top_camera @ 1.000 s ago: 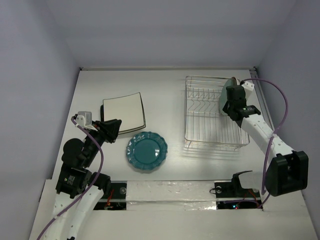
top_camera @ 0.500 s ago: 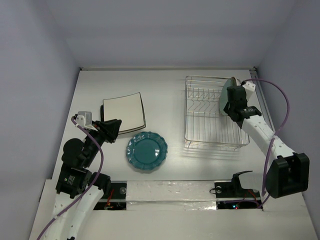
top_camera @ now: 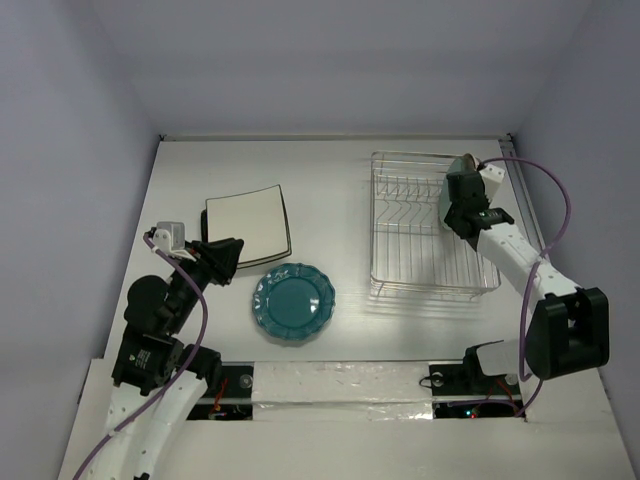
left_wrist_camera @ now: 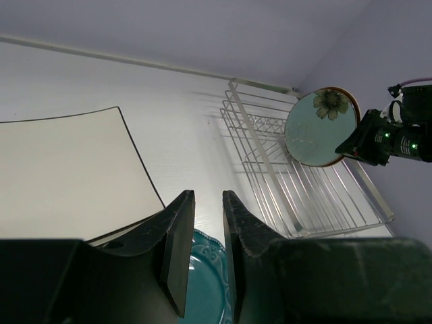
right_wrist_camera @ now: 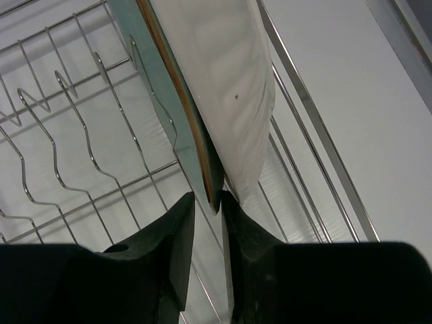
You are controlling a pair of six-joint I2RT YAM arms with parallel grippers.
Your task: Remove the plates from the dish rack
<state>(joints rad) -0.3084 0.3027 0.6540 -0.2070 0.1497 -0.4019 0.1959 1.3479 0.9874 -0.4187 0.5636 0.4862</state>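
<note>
At the left, the nearly closed, empty left gripper idles by the unloaded square plates and teal plate, while the right gripper pinches the green plate's rim, upright in the rack for lifting.

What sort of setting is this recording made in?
Likely a lab test cell, not a kitchen: a bare white table walled by plain panels, holding only a wire dish rack and plates such as the teal plate.

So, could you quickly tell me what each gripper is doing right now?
Left gripper: nearly shut, holding nothing.
Right gripper: shut on the round plate, on edge at the dish rack.
</note>
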